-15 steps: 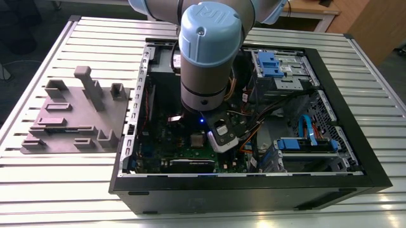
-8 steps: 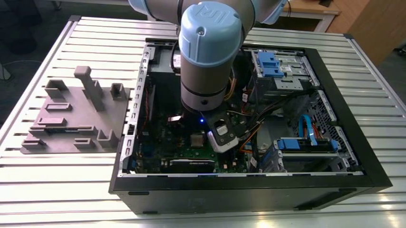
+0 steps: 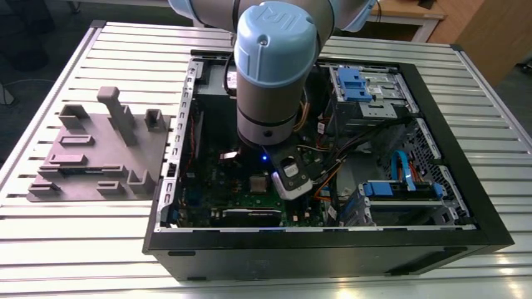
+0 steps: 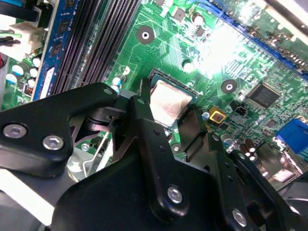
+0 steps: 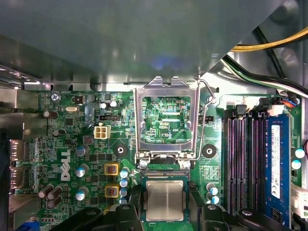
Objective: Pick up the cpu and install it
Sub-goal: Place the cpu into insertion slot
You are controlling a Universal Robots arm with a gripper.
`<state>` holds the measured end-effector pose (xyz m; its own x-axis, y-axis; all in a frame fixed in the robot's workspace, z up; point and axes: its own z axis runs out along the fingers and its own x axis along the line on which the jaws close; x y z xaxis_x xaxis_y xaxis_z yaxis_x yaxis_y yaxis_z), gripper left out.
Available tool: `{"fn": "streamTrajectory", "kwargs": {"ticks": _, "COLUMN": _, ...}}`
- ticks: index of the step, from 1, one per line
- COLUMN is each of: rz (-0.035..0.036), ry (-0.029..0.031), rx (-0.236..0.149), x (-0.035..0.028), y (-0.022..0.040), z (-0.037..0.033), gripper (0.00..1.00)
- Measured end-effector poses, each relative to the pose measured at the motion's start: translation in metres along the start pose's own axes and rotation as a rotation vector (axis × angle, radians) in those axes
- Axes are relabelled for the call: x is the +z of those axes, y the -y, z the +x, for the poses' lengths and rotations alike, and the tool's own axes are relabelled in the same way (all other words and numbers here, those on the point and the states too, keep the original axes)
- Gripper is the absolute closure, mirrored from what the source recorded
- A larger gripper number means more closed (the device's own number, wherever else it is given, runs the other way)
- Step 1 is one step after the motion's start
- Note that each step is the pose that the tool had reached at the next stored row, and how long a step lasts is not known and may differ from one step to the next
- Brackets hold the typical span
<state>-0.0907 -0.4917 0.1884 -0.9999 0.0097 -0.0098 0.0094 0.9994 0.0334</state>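
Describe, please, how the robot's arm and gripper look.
The arm has thick cylindrical joints in pale grey-blue, with a round cap bearing raised lettering and a small blue light near the wrist. The gripper is black: angular linked plates fastened with silver screw heads.

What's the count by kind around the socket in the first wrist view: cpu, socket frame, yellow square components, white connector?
cpu: 1
open socket frame: 1
yellow square components: 2
white connector: 1
Total: 5
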Motion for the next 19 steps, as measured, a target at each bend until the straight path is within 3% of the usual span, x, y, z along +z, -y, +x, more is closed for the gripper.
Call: {"fn": "streamTrajectory", "kwargs": {"ticks": 19, "rz": -0.0011, "ry": 0.0000, "rx": -0.001, "x": 0.0005, "y": -0.0011, "z": 0.0000, "gripper": 0.53}}
